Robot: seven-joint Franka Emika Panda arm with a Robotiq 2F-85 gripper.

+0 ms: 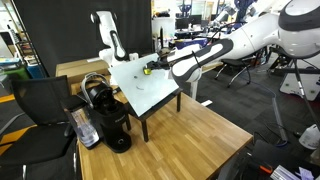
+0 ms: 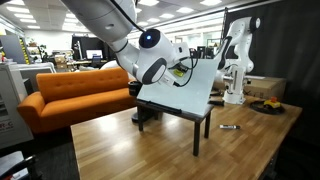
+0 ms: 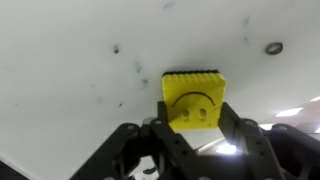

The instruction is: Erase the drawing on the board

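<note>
Tool clenched on yellow eraser, up against the board.
Risk: a hard push could tip the tilted board; too light a wipe leaves marks.

Brightly lit office (open-plan): orange sofa, wooden table, grey carpet
</note>
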